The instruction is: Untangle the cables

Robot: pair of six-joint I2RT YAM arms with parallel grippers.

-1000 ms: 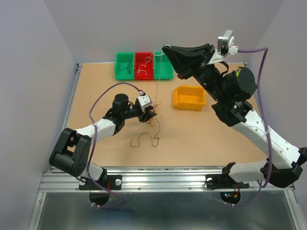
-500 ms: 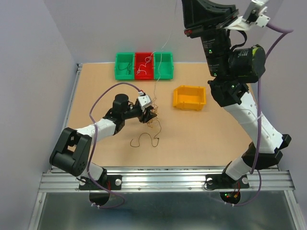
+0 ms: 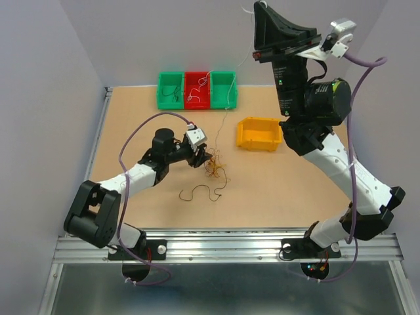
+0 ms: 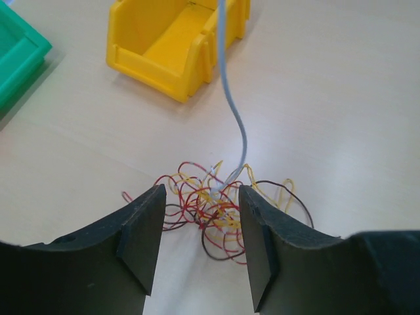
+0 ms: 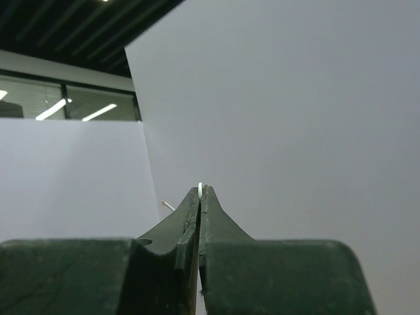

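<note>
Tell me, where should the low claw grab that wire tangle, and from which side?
Pinch the dense knot at the tangle's middle, not the loose outer loops, which would likely slip. Come down from the left arm's side: the left claw sits open astride it. The white wire, held by the right claw, rises from that knot, so a pinch there should anchor the rest.

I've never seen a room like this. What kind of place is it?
Probably a robot test lab. A left arm and right arm are bolted to a walled-in table, with coloured bins and tangled wires on it.
</note>
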